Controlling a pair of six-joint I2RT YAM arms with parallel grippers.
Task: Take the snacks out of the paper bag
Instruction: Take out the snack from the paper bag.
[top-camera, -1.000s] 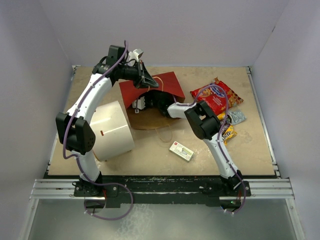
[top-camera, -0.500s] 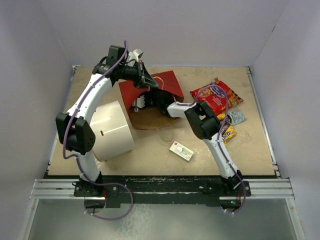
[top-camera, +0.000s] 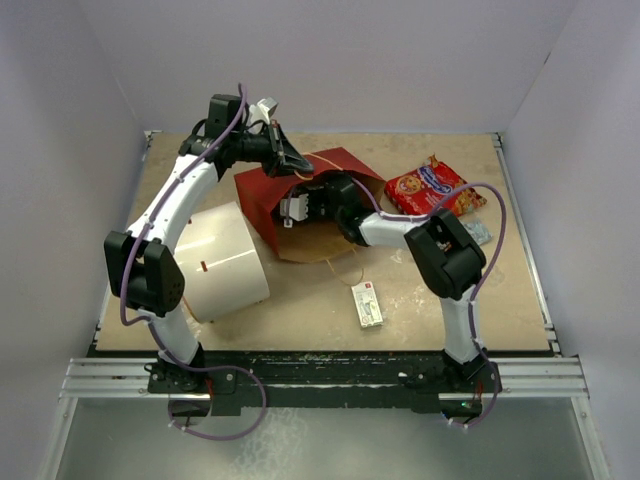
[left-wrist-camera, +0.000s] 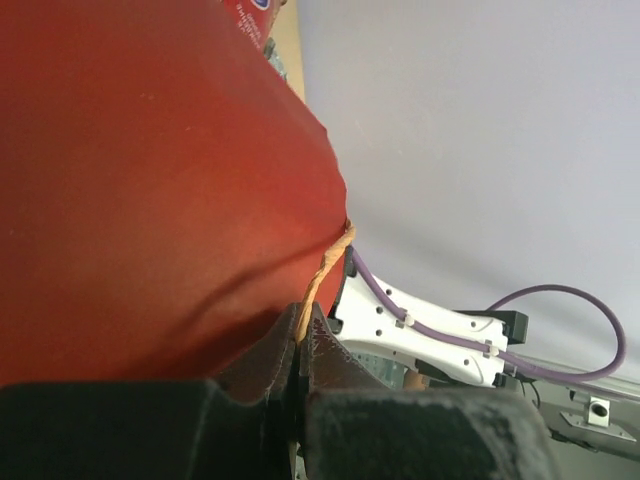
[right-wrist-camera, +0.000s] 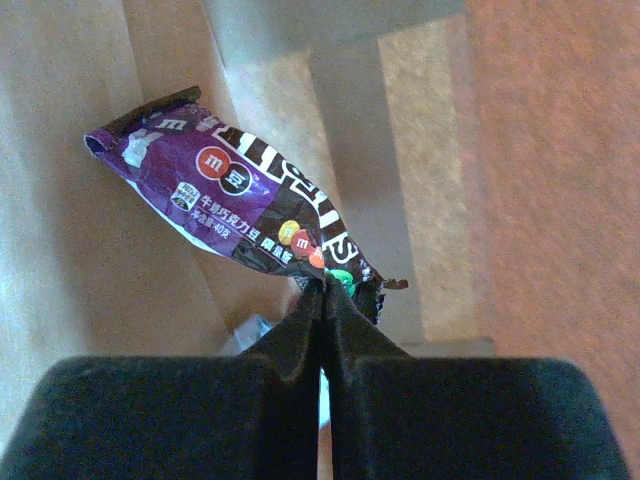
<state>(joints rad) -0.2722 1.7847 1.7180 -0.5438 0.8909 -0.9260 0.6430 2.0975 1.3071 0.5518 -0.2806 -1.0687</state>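
The paper bag (top-camera: 268, 195), red outside and brown kraft inside, lies on its side with its mouth toward the right arm. My left gripper (top-camera: 296, 167) is shut on its thin twisted handle (left-wrist-camera: 322, 272) at the bag's upper edge and holds it up; the left wrist view is filled by the red bag wall (left-wrist-camera: 150, 170). My right gripper (top-camera: 300, 208) reaches inside the bag. There it (right-wrist-camera: 323, 286) is shut on the corner of a purple-and-brown candy packet (right-wrist-camera: 240, 205). A red cookie bag (top-camera: 428, 188) and a pale wrapper (top-camera: 480, 232) lie on the table to the right.
A big white cylinder (top-camera: 225, 262) lies left of the bag, near the left arm. A small flat white-and-green box (top-camera: 367, 303) lies in front of the bag by a loose handle loop (top-camera: 340, 262). Walls enclose the table on three sides.
My right arm has drawn up and back toward the bag's mouth and its elbow has swung right. The bag's mouth has been lifted and shifted right. The small box has turned and moved slightly.
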